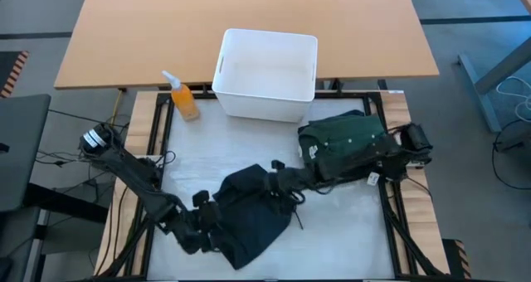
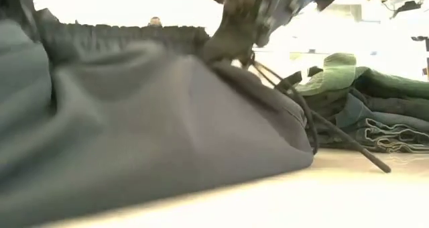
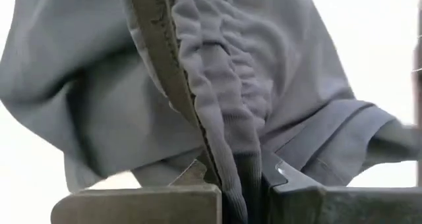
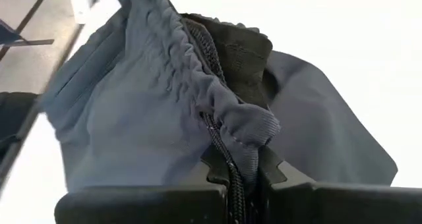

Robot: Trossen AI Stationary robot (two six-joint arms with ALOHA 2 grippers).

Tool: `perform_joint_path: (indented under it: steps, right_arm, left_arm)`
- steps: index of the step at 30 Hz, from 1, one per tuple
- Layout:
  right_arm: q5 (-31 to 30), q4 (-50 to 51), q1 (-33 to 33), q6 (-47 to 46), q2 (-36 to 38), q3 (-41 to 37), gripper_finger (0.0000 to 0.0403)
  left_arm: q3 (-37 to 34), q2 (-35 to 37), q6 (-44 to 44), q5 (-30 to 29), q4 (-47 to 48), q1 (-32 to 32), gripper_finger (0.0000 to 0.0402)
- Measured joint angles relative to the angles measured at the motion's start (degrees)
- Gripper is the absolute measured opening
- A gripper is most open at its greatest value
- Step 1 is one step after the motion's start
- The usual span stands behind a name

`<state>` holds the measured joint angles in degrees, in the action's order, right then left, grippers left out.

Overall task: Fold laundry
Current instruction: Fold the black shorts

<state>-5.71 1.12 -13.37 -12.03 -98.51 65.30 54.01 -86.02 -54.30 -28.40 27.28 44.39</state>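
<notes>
A black garment point(image 1: 249, 216) with a gathered elastic waistband and a drawstring point(image 2: 315, 121) is held up between my two grippers over the near middle of the table. It fills the left of the low view point(image 2: 134, 134). My left gripper point(image 1: 203, 211) is shut on it at its left side. My right gripper point(image 1: 278, 178) is shut on it at its far right side and shows above the cloth in the low view point(image 2: 251, 20). A folded dark green garment point(image 1: 344, 141) rests flat on the table's right, under the right arm. My left gripper pinches the gathered waistband point(image 3: 241, 165) between its two fingers, edge in, several layers bunched together. It comes slanting down from the table's left. The cloth spreads away beyond the fingers. My right gripper pinches the ribbed waistband edge point(image 4: 247, 141) together with the drawstring cord point(image 4: 221, 145) between its two fingers. It comes slanting down from the table's right. The garment's bulk hangs from my grippers over the table.
A white rectangular bin point(image 1: 265, 75) stands at the far middle of the table. An orange spray bottle point(image 1: 182, 95) stands to its left. The green garment point(image 2: 362, 107) is stacked at the right. A wooden table point(image 1: 249, 17) lies beyond.
</notes>
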Motion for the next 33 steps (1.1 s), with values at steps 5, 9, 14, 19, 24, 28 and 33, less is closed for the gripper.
perform_joint_path:
  steps: [5,9,14,19,24,28,33]
  right_arm:
    - [2.0,-1.8,5.6,0.0,-5.7,1.1,0.0036]
    - [3.4,-1.7,9.0,0.3,-10.1,3.6,0.0055]
    - [9.0,0.4,11.0,3.2,-11.6,6.7,0.0142]
    - [7.7,8.5,12.0,5.0,-8.5,9.8,0.0206]
    - [6.9,12.6,13.3,4.5,-5.6,10.9,0.0227]
    - [6.9,11.5,12.5,1.6,-5.4,10.9,0.0228]
    - [6.0,8.1,10.1,-1.3,-6.5,10.8,0.0229]
  left_arm:
    - [-4.5,0.0,-1.8,2.9,-0.3,-2.1,0.0007]
    - [-4.7,0.0,-2.1,5.3,2.2,-3.9,0.0016]
    - [-4.7,0.4,-2.1,7.9,4.2,-5.6,0.002]
    - [-4.7,2.4,-0.3,11.6,6.7,-6.2,0.0051]
    - [-4.7,8.4,-1.2,12.0,12.1,-6.7,0.0099]
    - [-4.7,15.2,-4.1,10.0,15.8,-6.5,0.0125]
    - [-4.7,20.0,-6.5,10.3,17.6,-4.9,0.0138]
